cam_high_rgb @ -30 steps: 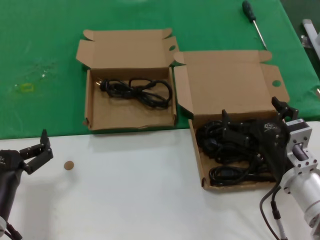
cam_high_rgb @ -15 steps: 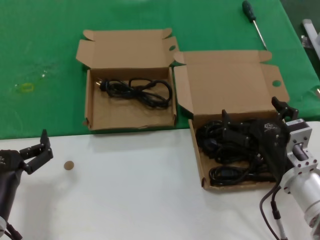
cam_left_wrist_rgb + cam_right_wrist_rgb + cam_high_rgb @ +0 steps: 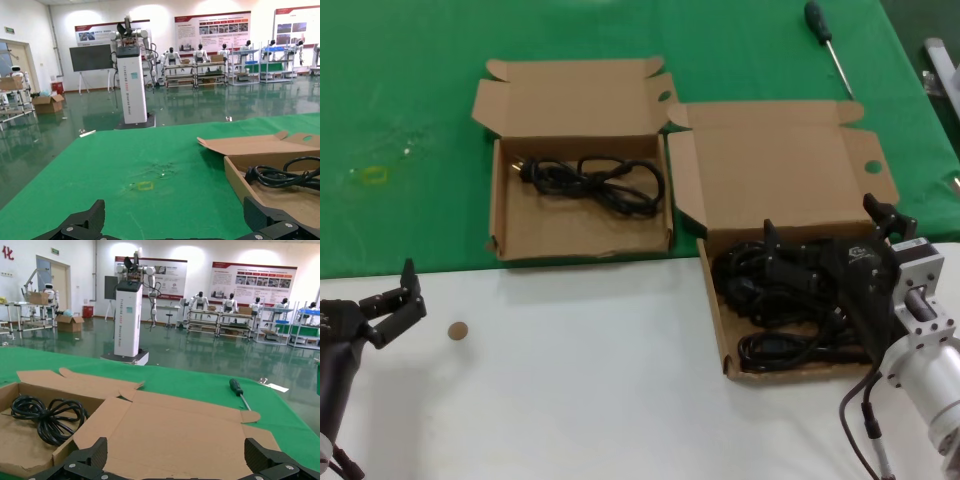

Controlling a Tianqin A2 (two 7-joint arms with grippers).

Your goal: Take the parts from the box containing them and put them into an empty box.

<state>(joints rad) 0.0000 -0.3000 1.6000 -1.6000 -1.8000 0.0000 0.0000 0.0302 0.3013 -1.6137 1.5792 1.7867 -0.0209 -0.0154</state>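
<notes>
Green felt underlies both cardboard boxes; right gripper (image 3: pixel 825 262) spread over rubbery coiled cords (image 3: pixel 770 300), left gripper (image 3: pixel 390 300) spread.

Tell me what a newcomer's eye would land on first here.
Two open cardboard boxes straddle the green cloth's edge: the smaller box holds one coiled cord, while the larger box holds a black tangle of cords, with the right hand, open, over them. The left hand waits open near the table's left edge.

A glossy dark green floor (image 3: pixel 200 107) reflects the ceiling lights of a large hall. White walls (image 3: pixel 102 260) carry poster boards (image 3: pixel 212 31). A white pillar robot (image 3: pixel 128 320) stands mid-floor, with metal shelving racks (image 3: pixel 260 62) toward two o'clock beyond it.
</notes>
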